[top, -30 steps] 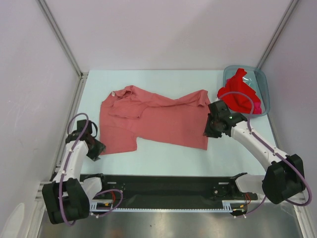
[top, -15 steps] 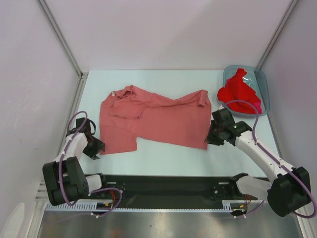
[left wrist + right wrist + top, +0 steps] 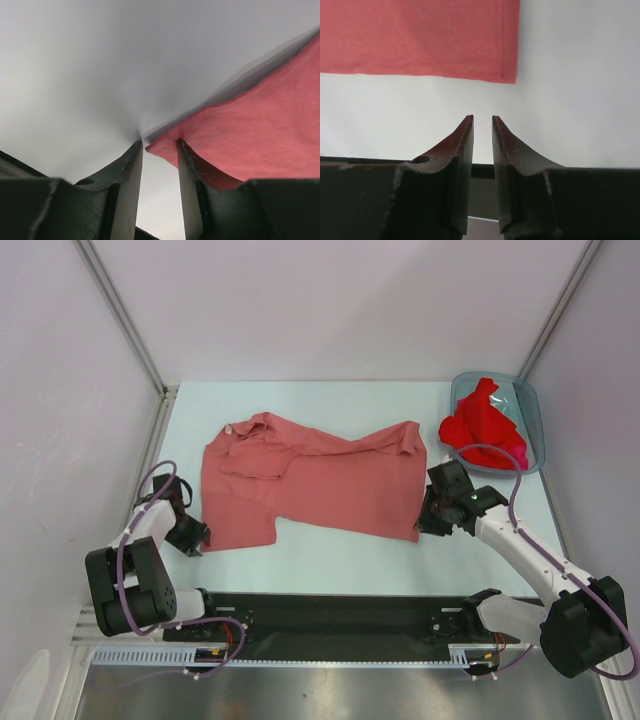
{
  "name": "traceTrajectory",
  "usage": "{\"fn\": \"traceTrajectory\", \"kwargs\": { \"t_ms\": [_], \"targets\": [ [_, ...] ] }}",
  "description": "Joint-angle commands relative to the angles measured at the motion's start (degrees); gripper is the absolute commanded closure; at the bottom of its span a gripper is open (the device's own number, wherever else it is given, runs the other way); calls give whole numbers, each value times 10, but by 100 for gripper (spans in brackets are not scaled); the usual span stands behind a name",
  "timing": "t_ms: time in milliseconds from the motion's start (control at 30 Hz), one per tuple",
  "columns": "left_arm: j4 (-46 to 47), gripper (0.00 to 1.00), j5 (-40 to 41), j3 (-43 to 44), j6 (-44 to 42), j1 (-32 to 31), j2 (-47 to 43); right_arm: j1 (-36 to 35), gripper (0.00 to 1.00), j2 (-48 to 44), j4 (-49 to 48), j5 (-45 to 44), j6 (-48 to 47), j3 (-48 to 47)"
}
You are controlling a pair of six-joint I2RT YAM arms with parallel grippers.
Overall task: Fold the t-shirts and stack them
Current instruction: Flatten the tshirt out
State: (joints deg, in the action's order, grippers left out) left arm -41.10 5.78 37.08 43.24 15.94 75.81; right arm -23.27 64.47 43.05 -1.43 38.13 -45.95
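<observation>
Left hand point(image 3: 160, 144): fingers partly apart, clamping nothing. The salmon t-shirt point(image 3: 320, 485) has one corner at the fingertips, with bare surface point(image 3: 330, 560) at 6 o'clock.

Right hand point(image 3: 482, 117): narrow, empty gap. The shirt's hem corner lies just ahead at 12 o'clock, apart from the tips.

Red t-shirts point(image 3: 482, 430) lie heaped in the bin point(image 3: 532, 415) at the surface's 1 o'clock. Both arms reach low.

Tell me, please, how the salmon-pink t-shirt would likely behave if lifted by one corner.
Probably floppy: the salmon-pink t-shirt lies spread with soft creases near its collar, so it would likely drape and hang from the held corner. It looks thin, so probably light. Pushed, it would likely bunch rather than slide whole across the table.
</observation>
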Motion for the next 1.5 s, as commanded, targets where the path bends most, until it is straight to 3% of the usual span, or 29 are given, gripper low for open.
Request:
{"fn": "traceTrajectory", "kwargs": {
  "t_ms": [0, 200, 233, 500, 733, 1033, 1467],
  "targets": [
    [60, 62, 17, -13, -15, 8, 38, 1, 73, -4, 7, 1, 5, 3],
    [81, 79, 7, -7, -39, 11, 59, 1, 72, -1, 2, 6, 18, 13],
    [81, 100, 5, -5, -39, 10, 60, 0, 71, -1, 0, 9, 21, 16],
    [52, 100, -31, -11, -40, 8, -1, 7, 66, 24, -62, 15, 134, 84],
    [49, 100, -85, -25, -25, 5, -55, 66, 58, 12, -114, -2, 233, 133],
    [54, 100, -111, -37, -24, 4, -81, 74, 51, 15, -177, -2, 294, 176],
    [45, 100, -119, -32, -25, 4, -98, 72, 58, 28, -203, 9, 351, 213]
  ]
}}
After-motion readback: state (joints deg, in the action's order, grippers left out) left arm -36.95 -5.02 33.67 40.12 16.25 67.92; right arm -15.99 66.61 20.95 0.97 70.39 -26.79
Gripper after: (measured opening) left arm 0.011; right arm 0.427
